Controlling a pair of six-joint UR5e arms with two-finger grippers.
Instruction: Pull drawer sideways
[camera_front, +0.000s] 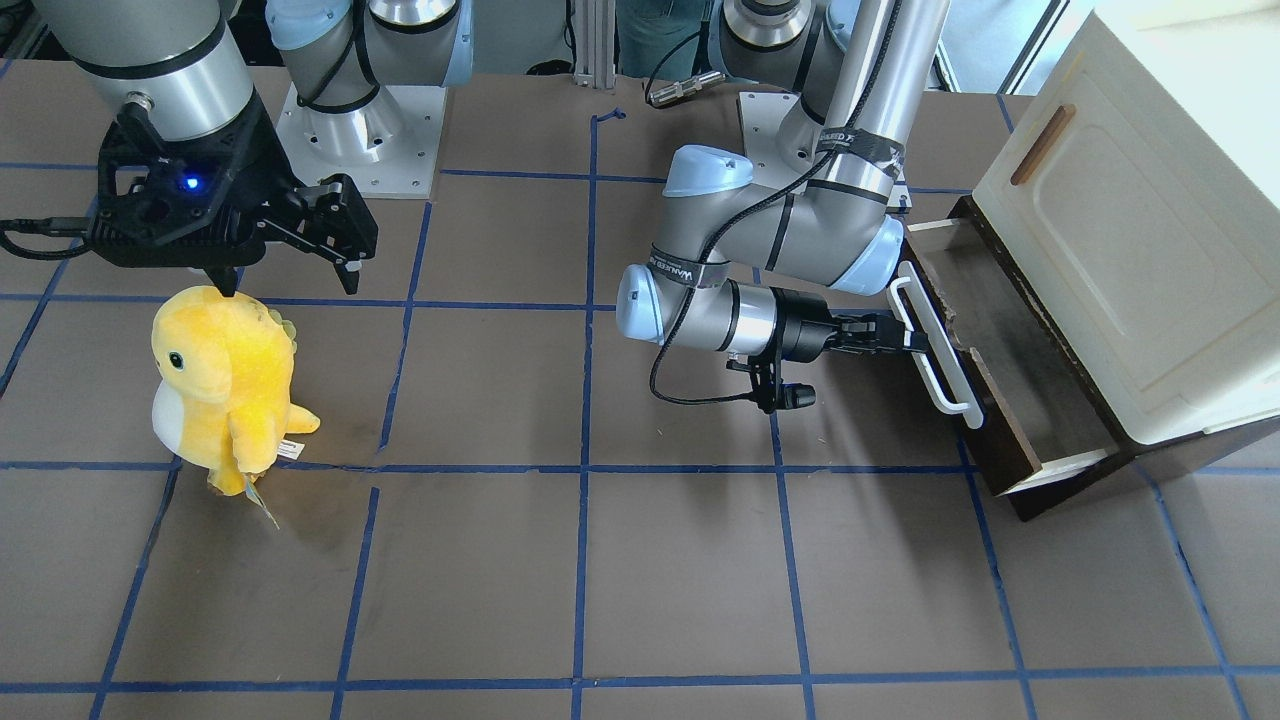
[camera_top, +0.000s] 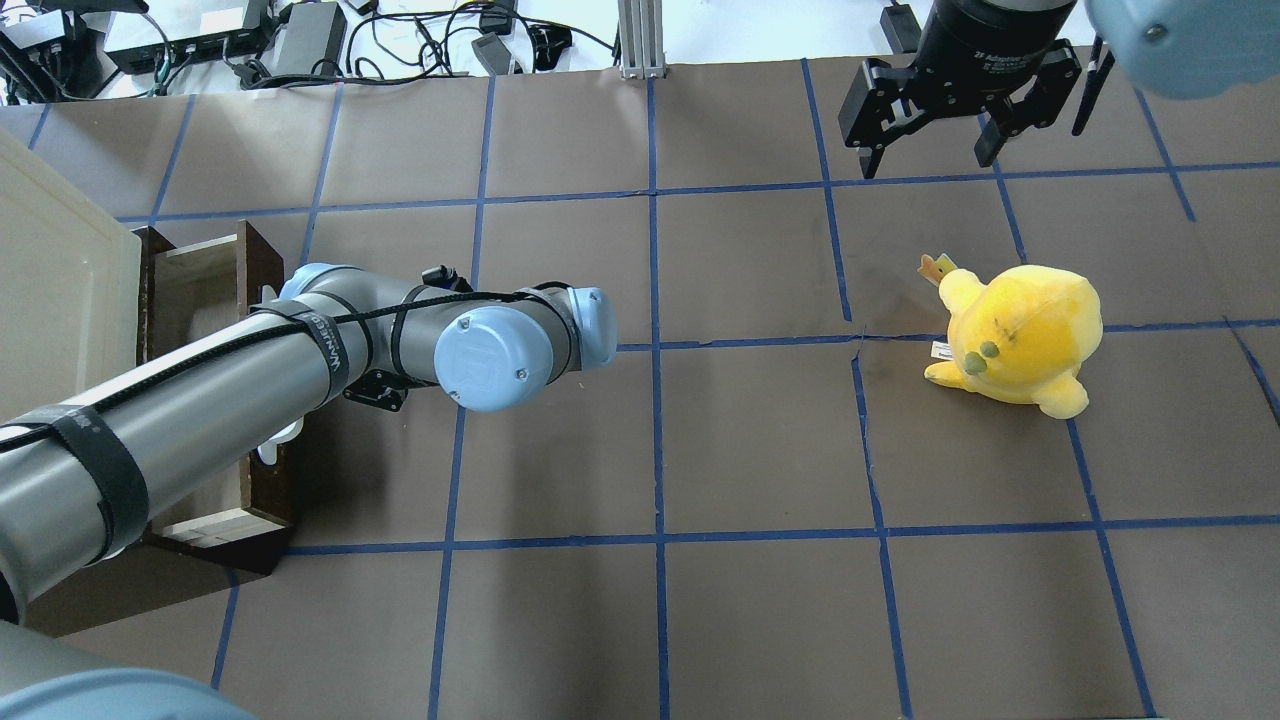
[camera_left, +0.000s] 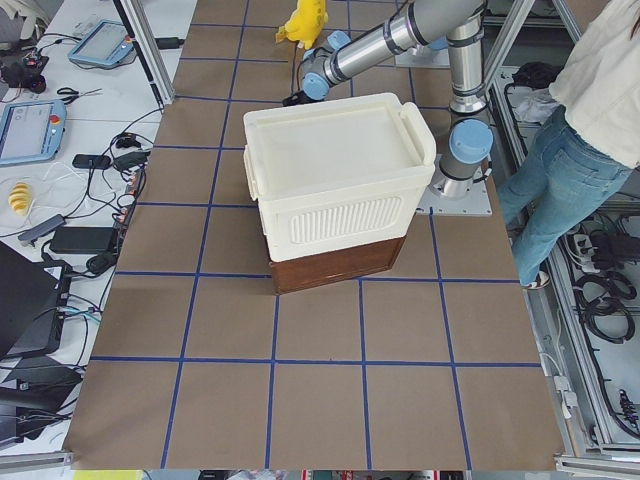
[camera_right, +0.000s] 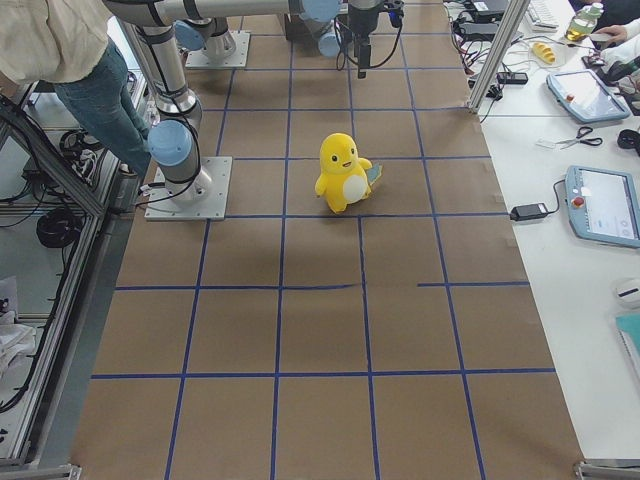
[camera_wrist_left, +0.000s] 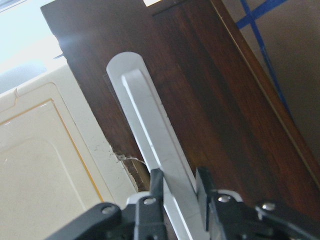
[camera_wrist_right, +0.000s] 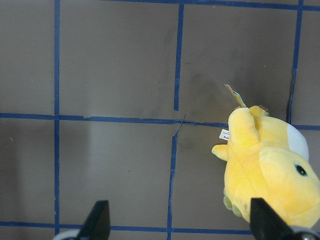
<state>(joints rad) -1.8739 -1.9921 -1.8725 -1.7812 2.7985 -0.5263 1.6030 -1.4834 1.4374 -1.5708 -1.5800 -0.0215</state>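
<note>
I have the left gripper (camera_wrist_left: 179, 186) clamped on the long white bar handle (camera_front: 935, 360) of the dark brown wooden drawer (camera_front: 1020, 385). In the left wrist view its two black fingers (camera_wrist_left: 156, 184) press on either side of the bar, with the dark wood front right behind it. The drawer sits at the desk's end on the robot's left, under the cream plastic cabinet (camera_front: 1130, 230) with the small wooden handle (camera_front: 1042, 145). It stands part way out towards the desk's middle, with some of its pale wood tray showing. The left arm lies low and level across the brown paper desk marked with blue tape lines (camera_front: 680, 580), its wrist pointing at the drawer front.

The right gripper (camera_top: 927, 165) hangs above the desk towards the robot's right end, jaws spread wide and holding nothing. Below it and off to one side, the yellow plush toy with the white belly (camera_front: 225, 385) stands upright on the paper, not touching the gripper and well apart from the drawer.
</note>
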